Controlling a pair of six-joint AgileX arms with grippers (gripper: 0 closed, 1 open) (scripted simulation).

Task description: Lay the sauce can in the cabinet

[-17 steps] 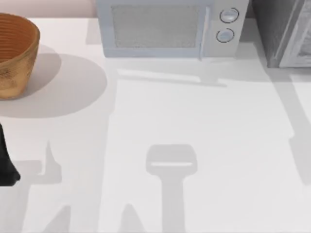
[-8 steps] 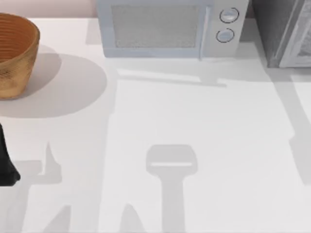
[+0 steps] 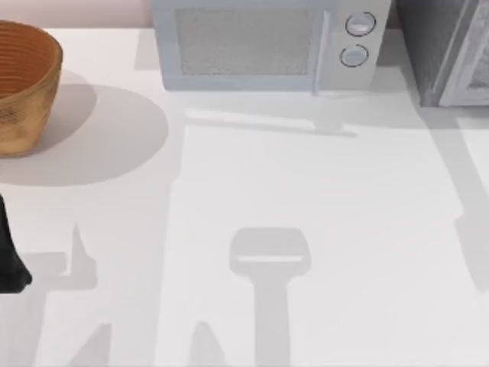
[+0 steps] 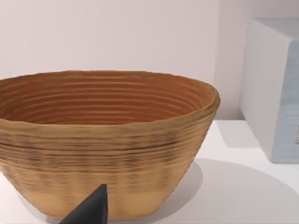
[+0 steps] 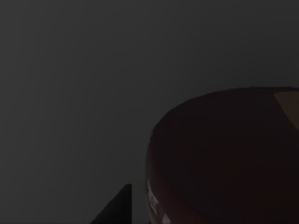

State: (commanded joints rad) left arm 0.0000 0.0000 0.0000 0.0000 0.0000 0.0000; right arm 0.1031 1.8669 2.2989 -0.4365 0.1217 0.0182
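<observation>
Left arm parked at the table's left edge; the right wrist view is dark.

The cabinet (image 3: 447,50) stands at the table's (image 3: 306,191) far right corner, beside the microwave (image 3: 263,42). A woven basket (image 3: 23,84) sits far left, near the left gripper (image 3: 9,256). Whether either arm's jaws are open or closed cannot be told.
</observation>
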